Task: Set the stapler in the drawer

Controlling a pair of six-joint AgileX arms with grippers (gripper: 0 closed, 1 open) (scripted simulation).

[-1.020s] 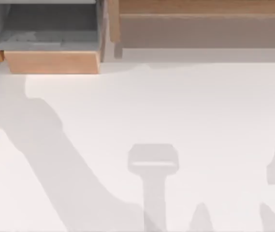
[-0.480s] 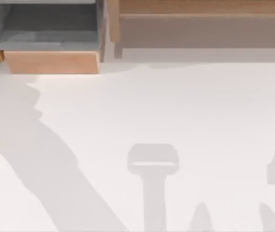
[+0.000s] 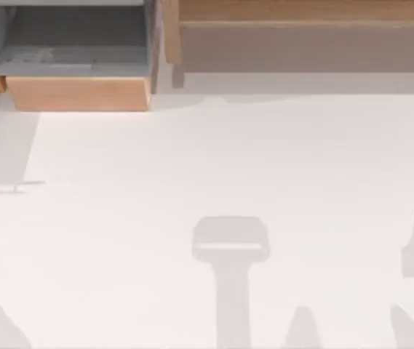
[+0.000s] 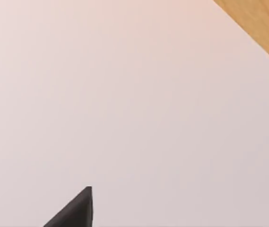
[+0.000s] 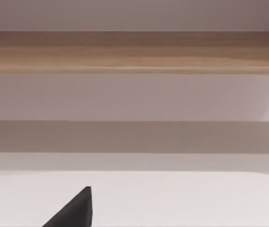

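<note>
Top view showed the drawer (image 3: pixel 77 93) pulled open at the back of the white worktop (image 3: pixel 192 160), its grey walls and floor exposed and its tan front panel facing the open surface. Pale patches lay on the drawer's grey floor, too faint to make out. Just beside the drawer, on the side toward the right arm, ran a long wooden shelf (image 3: pixel 301 43) with a brown recess, its front edge further back than the drawer's front. Grey shadows (image 3: pixel 231 247) fell on the worktop well away from the drawer, one a block on a narrow stem, others pointed.

Left wrist view held one dark tip of the left tool (image 4: pixel 75 210) over bare worktop, with a corner of tan wood (image 4: pixel 262 23) beyond it; whether that wood belonged to the drawer could not be told. Right wrist view held one dark tip of the right tool (image 5: pixel 75 210) facing the shelf's wooden band. For neither tool could I tell if it stood apart or together
</note>
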